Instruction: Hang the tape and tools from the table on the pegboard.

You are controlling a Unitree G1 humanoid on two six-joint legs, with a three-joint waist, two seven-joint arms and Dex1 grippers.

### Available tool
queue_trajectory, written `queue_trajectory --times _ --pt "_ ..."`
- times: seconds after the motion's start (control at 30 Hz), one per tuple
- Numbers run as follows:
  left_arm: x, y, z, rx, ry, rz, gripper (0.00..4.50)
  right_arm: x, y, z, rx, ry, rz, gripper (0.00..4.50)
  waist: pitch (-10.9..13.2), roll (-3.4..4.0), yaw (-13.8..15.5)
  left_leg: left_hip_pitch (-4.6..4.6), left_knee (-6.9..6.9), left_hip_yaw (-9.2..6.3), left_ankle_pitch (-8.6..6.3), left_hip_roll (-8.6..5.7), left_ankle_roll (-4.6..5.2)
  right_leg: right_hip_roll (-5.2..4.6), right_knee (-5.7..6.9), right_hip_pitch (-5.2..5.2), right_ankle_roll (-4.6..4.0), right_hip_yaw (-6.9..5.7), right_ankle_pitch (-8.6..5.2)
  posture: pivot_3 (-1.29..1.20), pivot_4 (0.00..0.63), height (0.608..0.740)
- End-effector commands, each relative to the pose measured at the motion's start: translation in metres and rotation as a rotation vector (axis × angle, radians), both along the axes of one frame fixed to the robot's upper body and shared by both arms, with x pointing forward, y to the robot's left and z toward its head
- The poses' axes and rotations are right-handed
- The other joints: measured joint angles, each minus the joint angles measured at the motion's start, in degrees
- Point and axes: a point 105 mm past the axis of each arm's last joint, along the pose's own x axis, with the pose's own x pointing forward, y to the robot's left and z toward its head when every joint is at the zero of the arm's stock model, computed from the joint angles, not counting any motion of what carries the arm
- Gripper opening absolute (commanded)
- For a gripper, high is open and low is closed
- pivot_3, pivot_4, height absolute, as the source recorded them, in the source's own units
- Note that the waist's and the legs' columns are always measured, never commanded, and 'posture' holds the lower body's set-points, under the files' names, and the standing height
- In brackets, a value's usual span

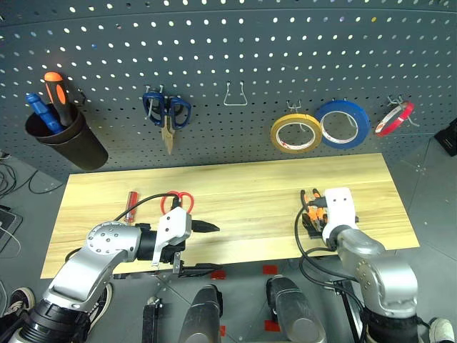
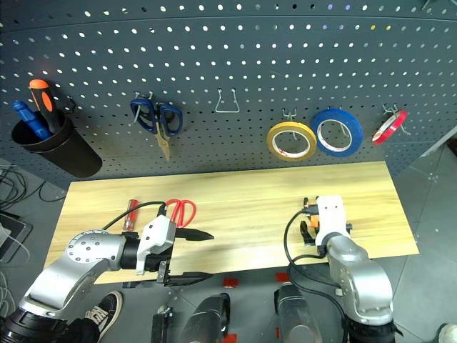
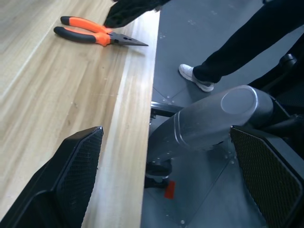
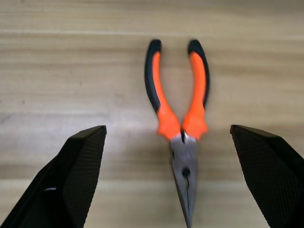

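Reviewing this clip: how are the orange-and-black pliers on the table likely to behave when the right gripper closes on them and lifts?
The pliers look rigid, probably heavy for their size given the metal nose. They lie flat on the table, so rolling seems unlikely. The handles are spread, so a squeeze by the open right gripper may swing them together. The rubbery-looking handles should grip well; the bare nose could slip.
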Motion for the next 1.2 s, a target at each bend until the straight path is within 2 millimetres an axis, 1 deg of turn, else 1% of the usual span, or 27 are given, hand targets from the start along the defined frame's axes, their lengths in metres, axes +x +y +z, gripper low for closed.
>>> queue_trajectory --times 0.03,0.1,0.3,0.43,0.6,0.7,0.8,0.97,1.03,1.1,1.2 --pt "-0.004 0.001 0.004 0.012 -0.031 -0.008 4.5 0.012 -0.003 -0.003 -0.036 -0.021 -0.001 4.47 0.0 -0.01 -0.1 -0.2 0.04 0.02 0.01 -0.01 -0.01 0.0 0.06 -0.19 0.0 0.01 0.0 -0.08 0.348 0.74" --pt "-0.004 0.001 0.004 0.011 -0.032 -0.005 4.5 0.018 -0.004 -0.006 -0.04 -0.018 -0.001 4.47 0.0 -0.01 -0.1 -0.5 0.15 0.03 0.08 -0.04 -0.13 -0.02 0.13 -0.45 -0.01 0.0 0.01 -0.07 0.348 0.74" --pt "-0.004 -0.001 0.005 0.006 -0.039 0.006 4.5 0.031 -0.009 -0.019 -0.055 0.0 -0.016 4.47 0.0 -0.02 0.0 -0.51 0.17 0.03 0.1 -0.05 -0.14 -0.04 0.17 -0.45 -0.01 -0.01 0.01 -0.06 0.346 0.74" --pt "-0.004 -0.003 0.006 0.002 -0.044 0.01 4.5 0.036 -0.016 -0.026 -0.07 0.02 -0.036 4.47 0.0 -0.02 0.0 -0.5 0.17 0.04 0.1 -0.04 -0.13 -0.02 0.18 -0.45 -0.01 -0.02 0.01 -0.05 0.341 0.74" --pt "-0.009 -0.009 0.01 -0.011 -0.052 0.008 4.5 0.035 -0.021 -0.037 -0.065 0.074 -0.036 4.47 0.0 -0.02 0.0 -0.51 0.17 0.05 0.11 -0.06 -0.14 -0.02 0.18 -0.45 -0.01 -0.01 0.01 -0.05 0.336 0.74" --pt "-0.014 -0.013 0.012 -0.019 -0.054 0.013 4.5 0.032 -0.02 -0.045 -0.036 0.116 -0.03 4.47 0.0 -0.03 0.1 -0.51 0.17 0.05 0.11 -0.04 -0.15 -0.02 0.19 -0.45 -0.01 0.0 0.01 -0.05 0.333 0.74" --pt "-0.016 -0.014 0.013 -0.028 -0.043 0.023 4.5 0.03 -0.017 -0.051 -0.001 0.148 -0.025 3.85 0.0 -0.04 0.1 -0.48 0.18 0.05 0.12 -0.03 -0.14 -0.02 0.22 -0.44 -0.01 0.0 0.02 -0.05 0.329 0.74" --pt "-0.009 -0.012 0.013 -0.04 -0.042 0.045 4.5 0.03 -0.006 -0.058 -0.03 0.168 0.043 2.2 0.0 -0.09 0.3 -0.44 0.25 0.05 0.08 -0.04 0.04 -0.02 0.31 -0.4 -0.07 -0.03 0.07 -0.05 0.328 0.74" --pt "-0.007 -0.01 0.012 -0.048 -0.042 0.062 4.5 0.031 -0.001 -0.058 -0.043 0.16 0.064 2.16 -0.1 -0.15 0.3 -0.39 0.26 0.05 0.09 -0.03 0.05 -0.01 0.32 -0.37 -0.08 -0.02 0.08 -0.05 0.328 0.74" --pt "-0.001 -0.006 0.014 -0.071 -0.054 0.112 4.5 0.033 0.003 -0.053 -0.072 0.12 0.09 2.16 -0.1 -0.17 0.2 -0.35 0.26 0.05 0.09 -0.02 0.05 0.0 0.37 -0.37 -0.08 0.01 0.08 -0.05 0.328 0.74" --pt "0.003 0.003 0.019 -0.169 -0.018 0.191 4.5 0.034 0.012 -0.033 -0.082 0.019 0.124 2.16 -0.1 -0.17 0.2 -0.36 0.26 0.04 0.09 0.0 0.05 0.01 0.4 -0.38 -0.08 -0.01 0.08 -0.04 0.328 0.74"
